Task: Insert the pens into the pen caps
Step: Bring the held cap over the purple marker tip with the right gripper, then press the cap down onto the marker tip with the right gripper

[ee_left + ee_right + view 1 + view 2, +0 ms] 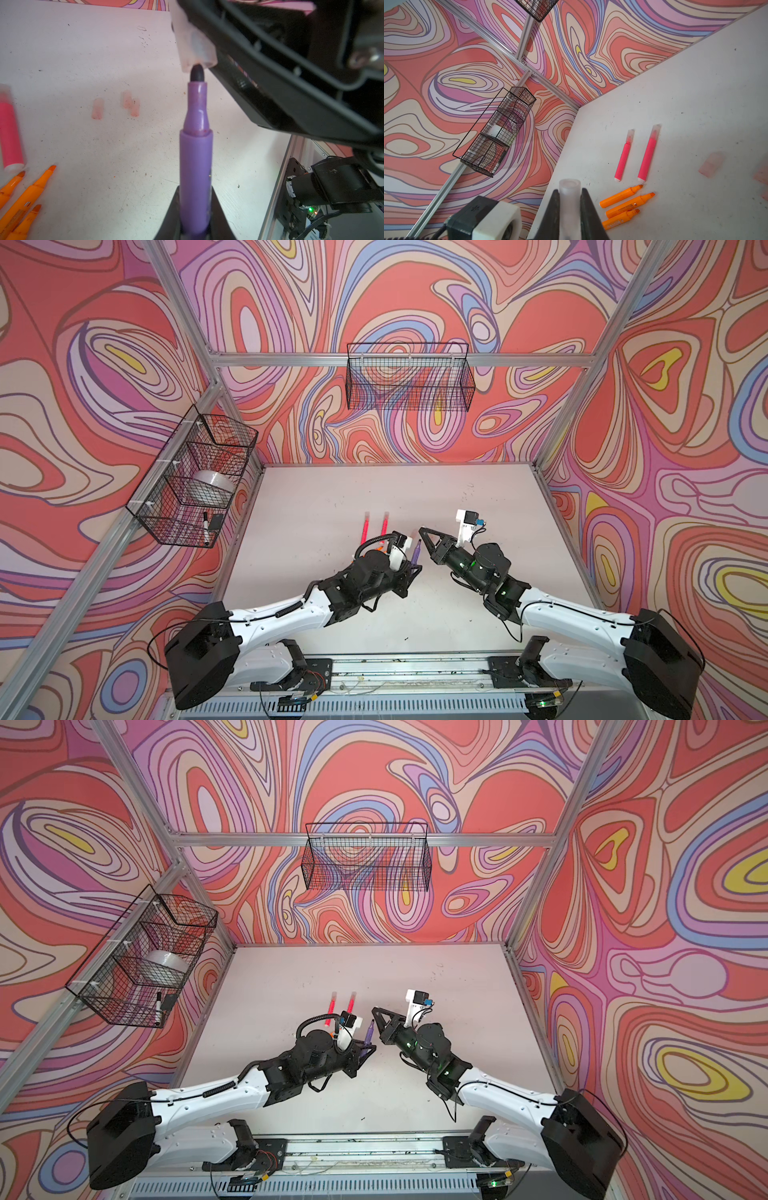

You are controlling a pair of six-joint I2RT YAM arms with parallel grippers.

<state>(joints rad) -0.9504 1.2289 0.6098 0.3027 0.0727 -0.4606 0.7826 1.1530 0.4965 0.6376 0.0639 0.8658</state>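
On the left wall, above the table's left edge, a wire basket (231, 433) split into compartments. In the compartment nearest the front edge, a black-and-white marker (206, 526) upright beside a small black block (216, 521); in the next one back, a pale roll of tape (212, 483). On the back wall's rail, a second wire basket (409, 381), long and shallow.

Over the middle of the white table (457, 497), both grippers tip to tip. In the left gripper (195, 193), fingers narrow and clamped on the rear barrel, the purple pen (196, 153), off the table, dark tip right at the open mouth of a pen cap (195, 47). In the right gripper (570, 192), fingers likewise narrow, that same cap pinched by its sides.

Left of the grippers and toward the back edge, flat on the table, two pink-red pens (623, 162) (647, 158) side by side but apart, each capped, caps toward the back edge. Just in front of them, three orange pens (620, 197) (629, 204) (620, 218), uncapped, close together; largely hidden under the left arm (291, 610) in both top views. Elsewhere on bare table, three loose caps (97, 109) (127, 99) (135, 108): two just beside each other, one apart; too pale to find in the top views
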